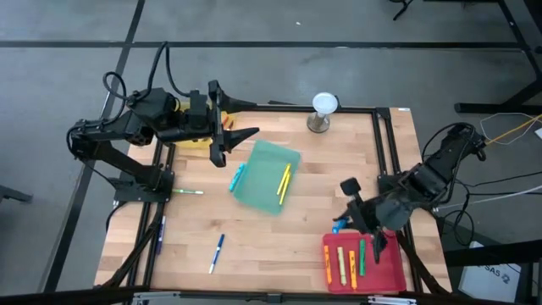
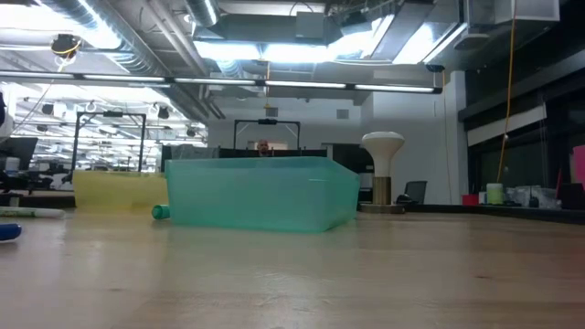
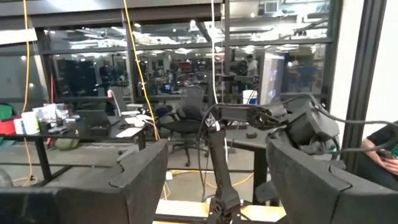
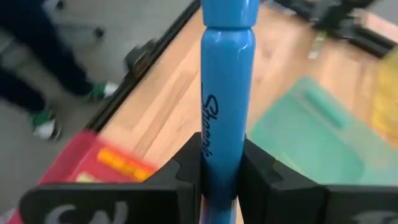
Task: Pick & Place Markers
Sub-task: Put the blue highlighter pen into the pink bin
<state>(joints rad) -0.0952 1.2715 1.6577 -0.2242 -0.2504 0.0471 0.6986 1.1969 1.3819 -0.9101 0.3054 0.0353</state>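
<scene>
The wooden table (image 1: 279,229) is framed by a black rail. The left arm is raised over the table's far left corner. The right arm is bent in from the right edge, above the near right part.

A green tray (image 1: 264,174) lies near the table's centre, tilted relative to the table edges. A red tray (image 1: 385,269) sits at the near right corner. A yellow tray (image 2: 119,190) is partly hidden under the left arm in the high view; it is seen just beside the green tray in the low view. A white-topped stand (image 1: 324,110) is seen at the far edge.

The left gripper (image 1: 233,119) is held high, fingers (image 3: 140,174) spread wide apart, nothing between them. The right gripper (image 1: 360,216) is clamped on a blue marker (image 4: 225,87), just beside the red tray's far edge; the barrel is pinched between both fingers (image 4: 186,168).

Markers, by place:
- In the green tray: two yellow markers (image 1: 284,183).
- On the green tray's left edge: a teal marker (image 1: 236,177).
- In the red tray: orange, yellow and green markers (image 1: 344,263), side by side.
- On the bare wood, near left: a blue-and-white marker (image 1: 217,252).
- By the left rail: a green-tipped white marker (image 1: 188,192).
- On the left rail: a dark blue marker (image 1: 160,234).
</scene>
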